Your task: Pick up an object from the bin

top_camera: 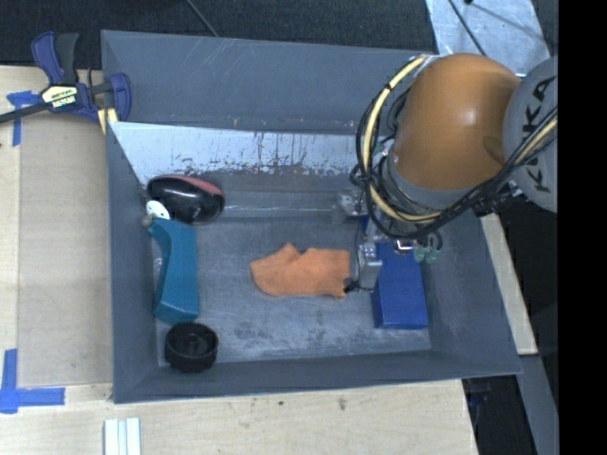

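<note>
- Orange cover (453, 121) on the arm's wrist sits highest in the camera view, ringed by looped cables (372, 159). It hides most of the tool below it.
- Gripper (360, 275): low in the right half of the bin (285, 387), at the right-hand end of an orange cloth-like lump (296, 271) and just beside a blue block (400, 297).
- Gripper state: cannot be told. The view does not show whether it is apart, together or clamped on anything.
- Task object, as judged: the orange lump, flat on the floor near the middle of the bin. It is the thing the tool appears to meet. No lift is evident.
- Step in hand, as judged: the descent or the grasp at the lump's edge, before any raise.
- Next move calls for: a firm hold on the soft edge, then a straight rise clear of the blue block. A soft lump may slip or trail.
- Other contents, well apart at the left wall: a teal handled tool (177, 271), a black round cap (192, 345) at its near end, a black and red rounded thing (185, 197) at its far end.
- Surface: grey metal floor, scuffed; the far wall carries dark streaks.
- Room: dark floor (285, 8) beyond the far rim.
</note>
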